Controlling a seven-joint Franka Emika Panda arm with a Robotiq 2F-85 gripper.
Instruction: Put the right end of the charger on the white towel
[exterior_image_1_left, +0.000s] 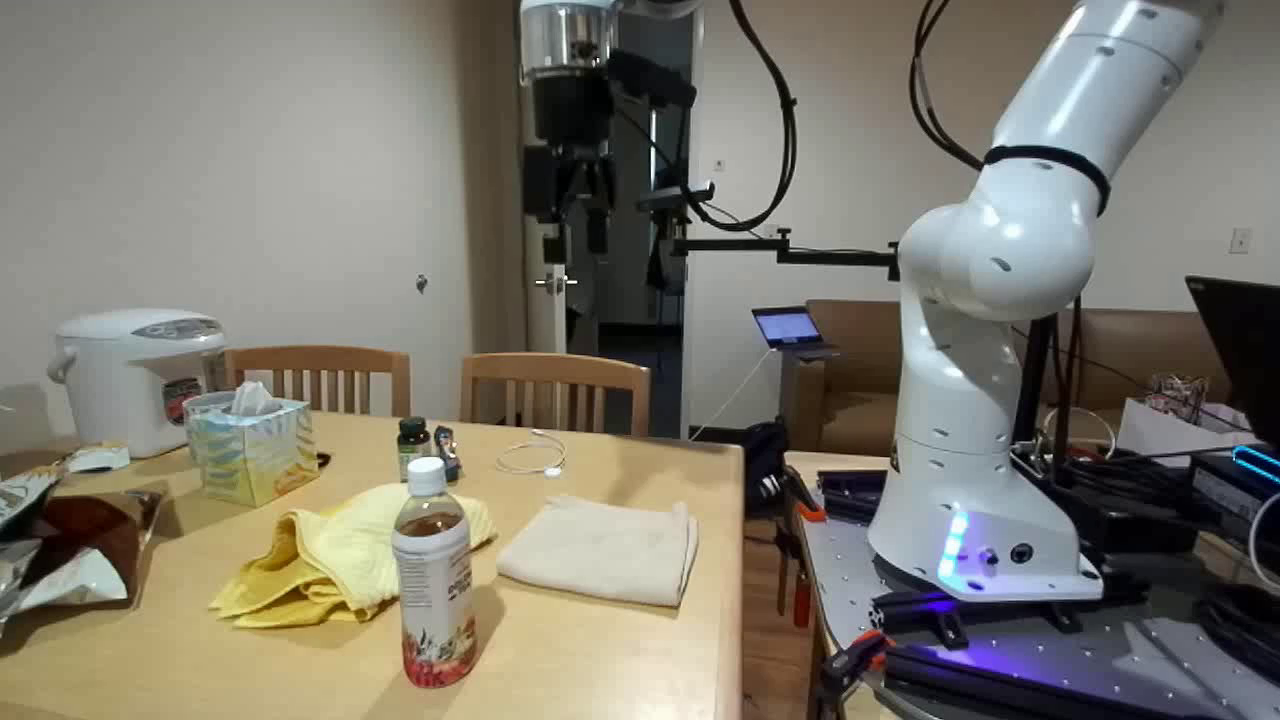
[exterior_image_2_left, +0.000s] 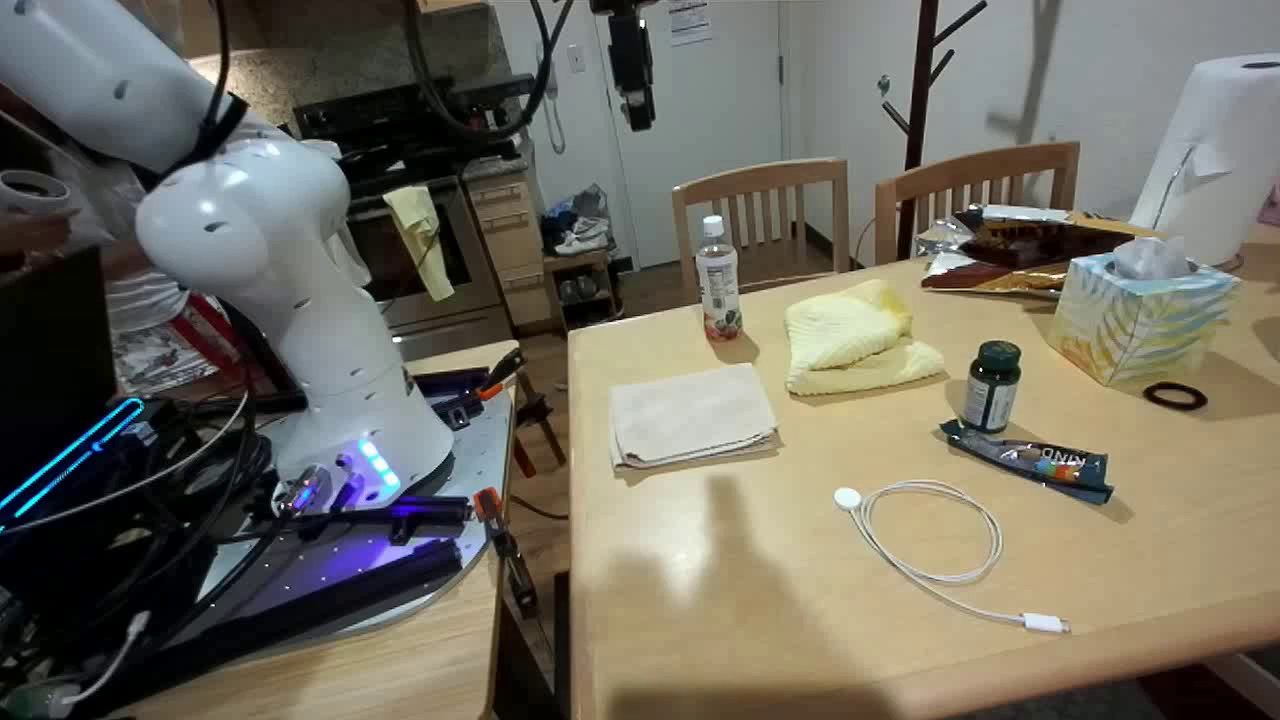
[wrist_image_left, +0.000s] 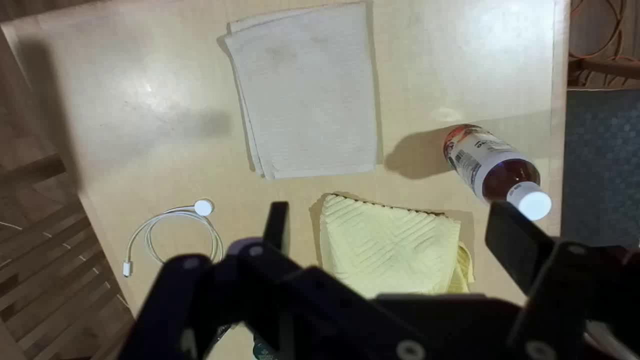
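The charger is a thin white cable lying loosely coiled on the table. Its round white disc (exterior_image_2_left: 847, 499) is at the end nearer the towel, and its small white plug (exterior_image_2_left: 1045, 623) lies near the table edge. In the wrist view the disc (wrist_image_left: 203, 207) and plug (wrist_image_left: 127, 268) are at left; part of the coil is hidden behind a finger. The folded white towel (wrist_image_left: 305, 95) lies flat beside it, also in both exterior views (exterior_image_1_left: 600, 550) (exterior_image_2_left: 692, 415). Nothing lies on it. My gripper (exterior_image_1_left: 575, 240) is open and empty, high above the table; its fingers (wrist_image_left: 387, 210) are wide apart.
A yellow cloth (exterior_image_2_left: 850, 335) and an upright drink bottle (exterior_image_2_left: 720, 290) stand near the towel. A green pill bottle (exterior_image_2_left: 992, 388) and a snack bar (exterior_image_2_left: 1035, 462) lie close to the charger. A tissue box (exterior_image_2_left: 1140, 315) and snack bags (exterior_image_2_left: 1040, 250) are farther off.
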